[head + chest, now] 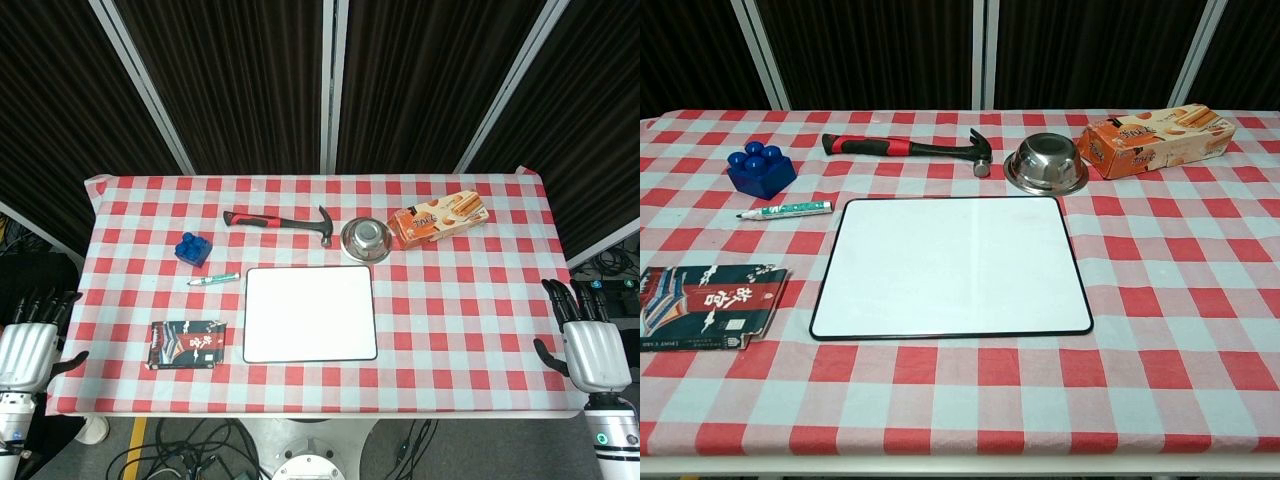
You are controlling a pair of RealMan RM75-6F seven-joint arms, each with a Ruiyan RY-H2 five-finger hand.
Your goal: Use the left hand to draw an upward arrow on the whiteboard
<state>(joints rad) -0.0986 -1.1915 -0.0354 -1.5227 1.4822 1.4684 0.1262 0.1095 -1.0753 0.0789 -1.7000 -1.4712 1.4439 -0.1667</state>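
Bright, even light from overhead; shadows are short and soft. The whiteboard (pixel 951 266) looks washed out, the backdrop stays dark, and both views are sharp.

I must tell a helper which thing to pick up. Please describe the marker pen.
Find the whiteboard in the middle of the checked table. Just off its far-left corner lies the marker, near a blue block. It is the only thin, white, pen-shaped thing.

Left hand (pixel 28 350) and right hand (pixel 590 345) empty, fingers apart, at opposite sides.
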